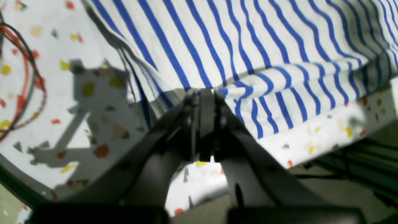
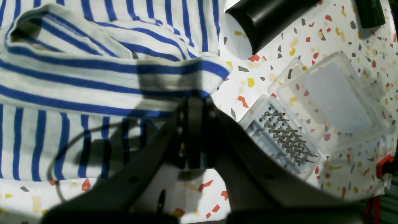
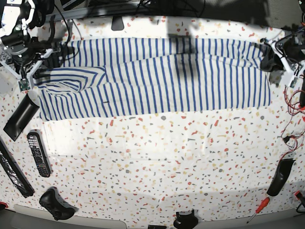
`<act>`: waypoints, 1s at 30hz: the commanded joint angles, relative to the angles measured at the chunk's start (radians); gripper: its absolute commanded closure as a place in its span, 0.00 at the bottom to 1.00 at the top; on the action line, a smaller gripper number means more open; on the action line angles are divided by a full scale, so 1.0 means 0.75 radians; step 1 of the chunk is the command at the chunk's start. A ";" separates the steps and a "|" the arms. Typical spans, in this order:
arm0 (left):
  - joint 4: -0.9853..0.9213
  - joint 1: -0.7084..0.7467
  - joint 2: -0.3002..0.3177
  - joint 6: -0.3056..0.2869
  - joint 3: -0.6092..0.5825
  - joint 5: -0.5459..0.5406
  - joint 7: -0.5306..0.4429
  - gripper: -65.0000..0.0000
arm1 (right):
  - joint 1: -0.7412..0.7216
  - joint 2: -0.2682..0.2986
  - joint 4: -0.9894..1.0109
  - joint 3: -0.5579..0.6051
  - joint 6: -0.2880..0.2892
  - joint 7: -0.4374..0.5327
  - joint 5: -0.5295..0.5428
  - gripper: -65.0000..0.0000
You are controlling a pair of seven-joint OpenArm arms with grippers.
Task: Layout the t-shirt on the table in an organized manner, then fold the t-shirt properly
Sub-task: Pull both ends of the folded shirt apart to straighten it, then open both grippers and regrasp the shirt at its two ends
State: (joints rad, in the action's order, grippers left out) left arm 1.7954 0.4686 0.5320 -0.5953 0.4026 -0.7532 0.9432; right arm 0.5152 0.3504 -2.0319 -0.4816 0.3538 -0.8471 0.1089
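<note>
— Two arms work over the white terrazzo desk speckled with red, grey and yellow chips?
— Yes. The white blue-striped t-shirt lies stretched along the far edge; the near half of the desk is bare.
— And the jaws?
— The left gripper and right gripper each pinch an end of the cloth.
— The edges?
— A black remote control, a red-handled screwdriver and a clear plastic box of bits sit there.

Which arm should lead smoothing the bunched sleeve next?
Right. Its gripper is shut on the t-shirt right at the folded-over sleeve; the left gripper grips the far, flatter end.
</note>
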 commanded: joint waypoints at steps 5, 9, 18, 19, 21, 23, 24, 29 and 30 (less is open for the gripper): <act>0.023 -0.001 0.022 -0.006 0.013 -0.019 -0.010 1.00 | -0.003 0.010 -0.025 -0.013 -0.015 -0.020 -0.008 1.00; 0.023 -0.001 0.022 -0.006 0.013 -0.019 0.015 0.91 | -0.003 0.010 -0.025 -0.013 -0.015 -0.040 -0.091 1.00; 0.023 -0.002 0.023 -0.004 0.013 0.181 0.047 0.47 | -0.004 0.010 -0.026 -0.013 -0.015 -0.057 -0.182 0.51; 0.023 -0.001 0.023 -0.003 0.013 0.191 0.043 0.47 | -0.004 0.010 -0.025 -0.013 -0.016 -0.058 -0.182 0.51; 0.023 -0.003 0.023 0.012 0.013 0.208 0.042 0.47 | -0.004 0.010 -0.025 -0.013 -0.016 -0.058 -0.196 0.51; 0.023 -0.005 0.023 0.049 0.013 0.246 0.042 0.47 | -0.005 0.010 -0.026 -0.013 -0.019 -0.058 -0.264 0.51; 0.023 -0.005 0.023 0.074 0.013 0.266 0.044 0.47 | -0.005 0.011 -0.026 -0.013 -0.042 -0.058 -0.318 0.51; 0.027 -0.008 0.023 0.136 0.013 0.296 0.130 0.47 | -0.032 0.013 -0.026 -0.013 -0.226 -0.058 -0.576 0.51; 0.029 -0.008 0.023 0.136 0.013 0.296 0.129 0.47 | -0.044 0.013 -0.026 -0.013 -0.251 -0.058 -0.614 0.51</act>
State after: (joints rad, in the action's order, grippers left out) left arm 1.7962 0.4679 0.5320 -0.4980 0.4026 -0.5262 1.0481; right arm 0.4866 0.3454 -2.0319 -0.4828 0.1764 -0.9058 -0.3367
